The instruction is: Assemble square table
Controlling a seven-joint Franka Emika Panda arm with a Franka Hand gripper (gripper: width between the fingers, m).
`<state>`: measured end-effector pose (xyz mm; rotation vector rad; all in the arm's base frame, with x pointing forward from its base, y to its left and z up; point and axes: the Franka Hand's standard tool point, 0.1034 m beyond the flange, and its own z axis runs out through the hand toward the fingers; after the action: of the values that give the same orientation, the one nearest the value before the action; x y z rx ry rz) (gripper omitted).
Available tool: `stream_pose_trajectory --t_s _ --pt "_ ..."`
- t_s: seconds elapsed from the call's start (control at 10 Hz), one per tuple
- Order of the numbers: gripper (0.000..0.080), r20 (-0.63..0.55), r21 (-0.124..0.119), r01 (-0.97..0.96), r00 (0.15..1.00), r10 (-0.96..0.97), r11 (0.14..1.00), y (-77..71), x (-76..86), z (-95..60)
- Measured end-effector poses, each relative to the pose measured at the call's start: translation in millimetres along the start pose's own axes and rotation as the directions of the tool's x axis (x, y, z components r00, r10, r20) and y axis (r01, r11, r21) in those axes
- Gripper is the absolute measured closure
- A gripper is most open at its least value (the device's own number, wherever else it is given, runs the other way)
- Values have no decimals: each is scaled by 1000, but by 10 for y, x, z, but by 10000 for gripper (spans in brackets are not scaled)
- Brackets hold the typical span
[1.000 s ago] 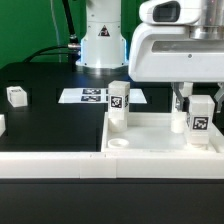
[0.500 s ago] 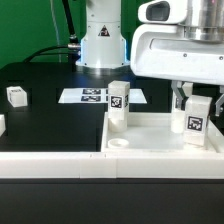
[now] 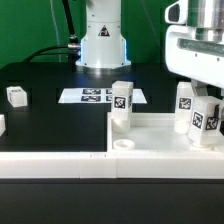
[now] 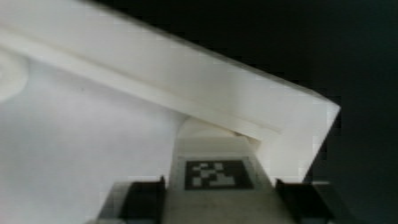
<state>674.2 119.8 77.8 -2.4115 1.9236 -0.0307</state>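
The white square table slab [image 3: 158, 135] lies at the exterior view's lower right. One tagged leg [image 3: 121, 104] stands upright at its far left corner, and a round socket [image 3: 122, 144] shows at the near left corner. My gripper [image 3: 207, 104] is over the slab's right side, shut on a white tagged leg [image 3: 209, 122] that it holds tilted. Another tagged leg [image 3: 186, 104] stands just left of it. In the wrist view the held leg [image 4: 217, 172] sits between my dark fingers [image 4: 146, 200], above the slab [image 4: 89, 130] near its raised rim [image 4: 196, 80].
A loose leg [image 3: 15, 96] lies on the black table at the exterior view's left. The marker board [image 3: 95, 96] lies flat in front of the robot base [image 3: 100, 45]. The long white low wall [image 3: 60, 160] runs along the front.
My gripper body has shifted to the exterior view's right, and the held leg has moved slightly right with it. A second leg now shows beside the held one.
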Motion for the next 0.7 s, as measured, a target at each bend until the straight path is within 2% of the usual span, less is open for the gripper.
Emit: stream_pose_trajectory --t_s 0.2,0.3,0.4,0.5,0.6,0.7 --pt "509 0 49 -235 972 236 971 -15 -14 10" --pt "509 -1 50 -244 970 244 969 -10 -12 11" --pt "440 -1 49 -243 970 243 969 -8 -16 17" --pt "302 -1 49 -234 972 234 971 -8 -18 16" --pt "302 -11 15 -91 996 92 996 41 -24 -1" --pt "185 -16 16 73 997 -73 997 34 12 -26"
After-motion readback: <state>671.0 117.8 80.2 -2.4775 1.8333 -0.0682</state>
